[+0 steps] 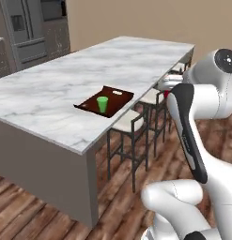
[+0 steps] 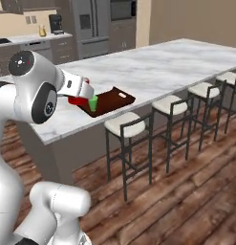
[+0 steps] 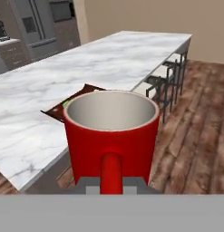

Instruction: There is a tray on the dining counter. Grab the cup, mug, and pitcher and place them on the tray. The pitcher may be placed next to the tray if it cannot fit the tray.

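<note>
Left base view: small bright green tumbler cup [image 1: 103, 104] upright in the dark reddish-brown rimmed tray [image 1: 118, 97], near the white marble dining counter [image 1: 65, 89] edge.

Right base view: gripper [image 2: 84, 95] clamped on the red cylindrical mug [image 2: 77, 100], still well short of the cup and tray.

Hand view: held by its handle, off the counter edge; could swing, slip, or miss the tray.
</note>
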